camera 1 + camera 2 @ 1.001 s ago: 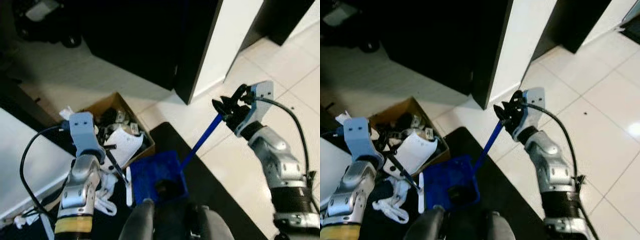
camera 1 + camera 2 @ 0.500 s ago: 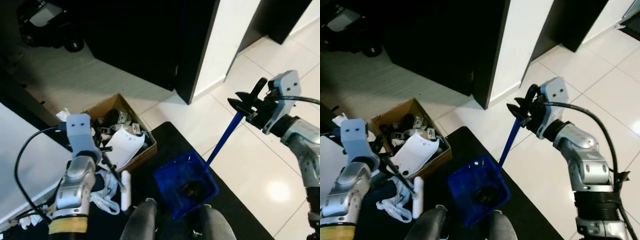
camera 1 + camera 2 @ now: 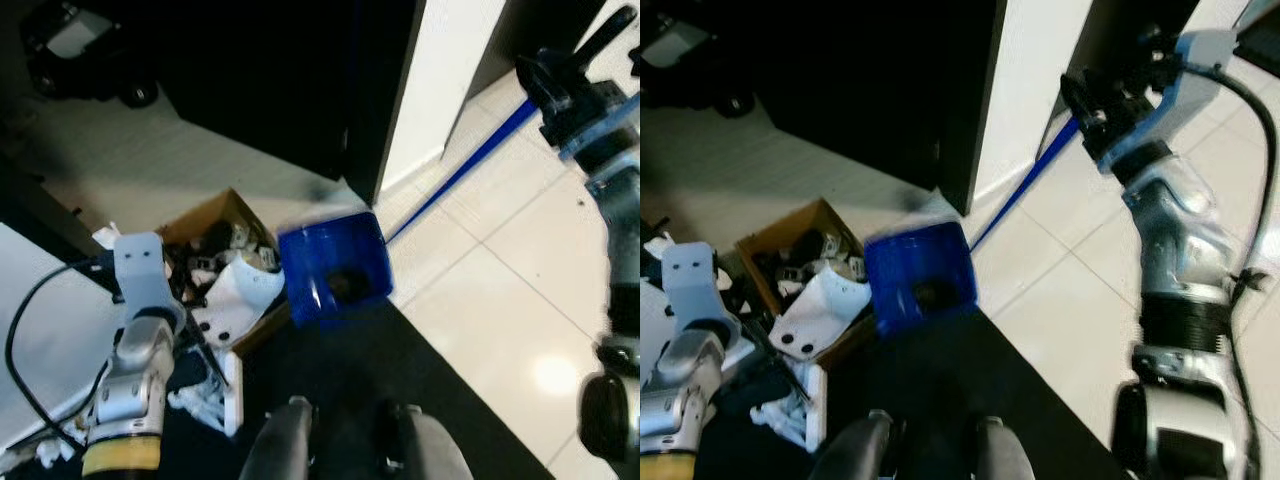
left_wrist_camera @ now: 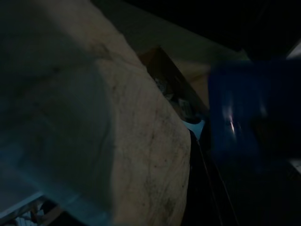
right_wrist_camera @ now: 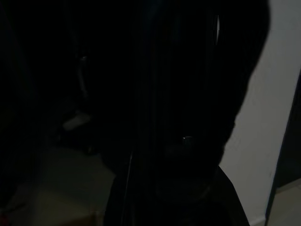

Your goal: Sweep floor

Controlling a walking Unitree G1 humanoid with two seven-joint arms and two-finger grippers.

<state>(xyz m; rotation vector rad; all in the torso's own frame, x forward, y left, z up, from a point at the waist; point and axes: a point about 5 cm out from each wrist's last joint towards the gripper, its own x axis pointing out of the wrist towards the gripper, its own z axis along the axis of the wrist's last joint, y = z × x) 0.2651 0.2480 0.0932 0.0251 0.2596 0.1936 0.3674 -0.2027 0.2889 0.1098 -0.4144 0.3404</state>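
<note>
An open cardboard box [image 3: 215, 215] of mixed clutter sits on the pale tiled floor [image 3: 500, 290] at left, a white moulded piece [image 3: 238, 300] leaning across it. A black mat [image 3: 400, 380] lies near, and a dark cabinet [image 3: 290, 80] stands far behind.

Pale tiled floor [image 3: 500, 290] — black mat [image 3: 400, 390]

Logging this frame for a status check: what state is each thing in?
Dustpan: lifted off the floor, tilted, something dark inside, blurred.
Right gripper: raised, shut on the dustpan's blue handle.
Box: open, full of clutter.
Left gripper: low beside the box, holding a thin stick.
</note>
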